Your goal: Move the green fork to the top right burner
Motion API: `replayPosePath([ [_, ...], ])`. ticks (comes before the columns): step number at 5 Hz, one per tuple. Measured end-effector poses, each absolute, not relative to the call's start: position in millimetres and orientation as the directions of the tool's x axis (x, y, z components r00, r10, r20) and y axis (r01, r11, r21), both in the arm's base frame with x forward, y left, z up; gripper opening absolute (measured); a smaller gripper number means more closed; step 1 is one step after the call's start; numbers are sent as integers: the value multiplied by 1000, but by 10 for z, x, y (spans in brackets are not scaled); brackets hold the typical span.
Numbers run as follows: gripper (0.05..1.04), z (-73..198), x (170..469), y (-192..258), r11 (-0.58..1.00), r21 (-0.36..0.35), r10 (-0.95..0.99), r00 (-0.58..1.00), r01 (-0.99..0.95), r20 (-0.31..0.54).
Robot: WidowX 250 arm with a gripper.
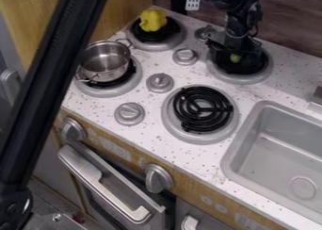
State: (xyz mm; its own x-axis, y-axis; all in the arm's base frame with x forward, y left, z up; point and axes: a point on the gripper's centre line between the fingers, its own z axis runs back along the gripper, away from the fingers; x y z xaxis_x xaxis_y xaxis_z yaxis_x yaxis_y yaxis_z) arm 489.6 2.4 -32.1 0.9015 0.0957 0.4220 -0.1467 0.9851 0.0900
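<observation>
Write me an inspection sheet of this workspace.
Surface: speckled white worktop, four burners.
Job's things: small green item at the top right burner; too hidden to confirm as the fork.
Clutter: yellow pepper-like toy on the top left burner; metal pot on the lower left burner.
Gripper: over the top right burner; hold on the green item cannot be told.
Cables: nothing seen on the worktop.
Surroundings: sink at the view's right, wood-look wall behind, black bar crossing the view's left.
</observation>
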Motion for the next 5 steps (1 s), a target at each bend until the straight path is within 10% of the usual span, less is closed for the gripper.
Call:
replayPosePath([
  [5, 995, -37, 3552, -156, 995, 39, 88, 981, -96, 172],
])
